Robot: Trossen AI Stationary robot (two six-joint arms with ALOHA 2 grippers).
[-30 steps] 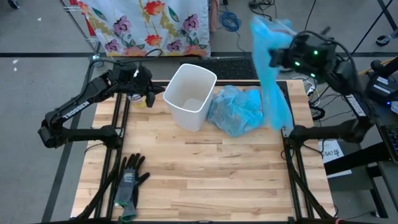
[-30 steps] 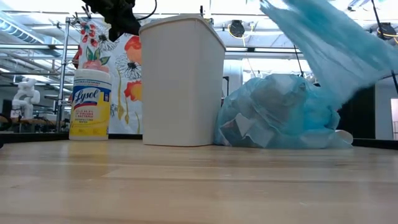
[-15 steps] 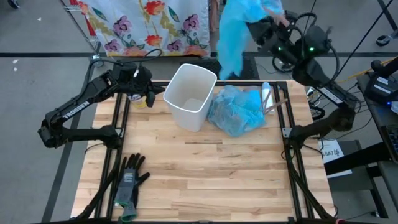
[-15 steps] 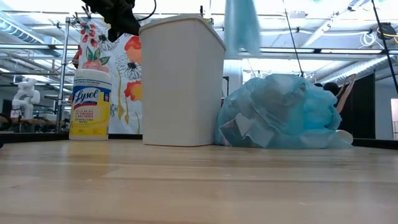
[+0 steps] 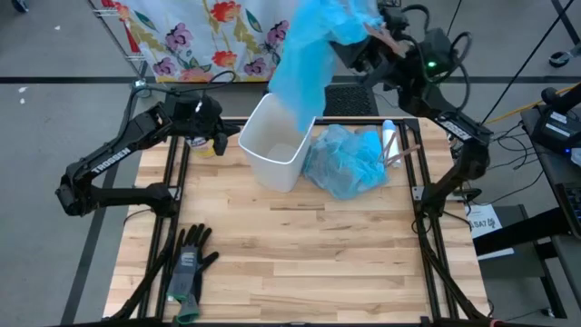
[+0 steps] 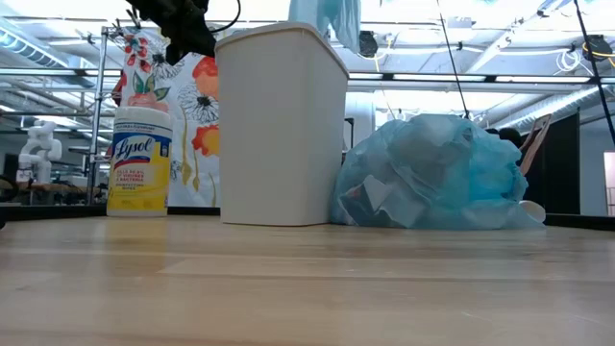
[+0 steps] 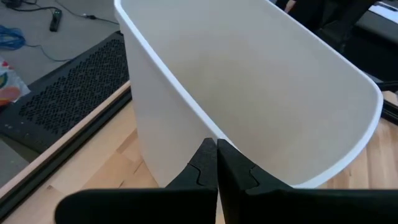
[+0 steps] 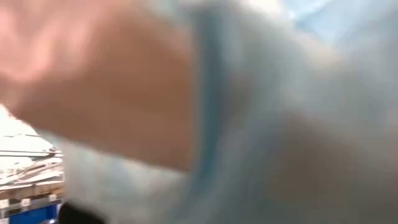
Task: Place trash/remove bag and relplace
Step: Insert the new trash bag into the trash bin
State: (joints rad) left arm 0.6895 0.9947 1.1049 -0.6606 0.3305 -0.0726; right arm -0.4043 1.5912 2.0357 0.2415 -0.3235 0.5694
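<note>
High view first, nearest the camera edge: a pair of black-and-grey gloves (image 5: 188, 263) lies on the bench (image 5: 300, 263), untouched and no part of the job. Farther in stands the white bin (image 5: 275, 142), unlined, its inside bare as far as the left wrist view shows. The left gripper (image 7: 216, 163) has its fingers pressed fully together just beside the bin's rim, holding nothing, exactly as it did a second ago. A yellow wipes canister (image 6: 139, 160) sits just beside the bin on that side.

On the bin's other side the full blue bag (image 5: 348, 160) of trash rests on the bench, touching or nearly touching the bin wall; crumpled white scraps show through its film in the low view. It has not moved.

What has changed is farthest back and highest. The right gripper (image 5: 363, 45), fingers clamped shut on the fresh blue bag (image 5: 304, 59), has swung across from the right edge of the bench to a spot above the bin's far rim. A second ago the liner trailed over the right rail; now it hangs with its lower end at the bin's mouth. The right wrist view is filled with blurred blue film.

So the removal looks done, and the replacement step is under way: the liner probably still needs opening and seating over the rim.
</note>
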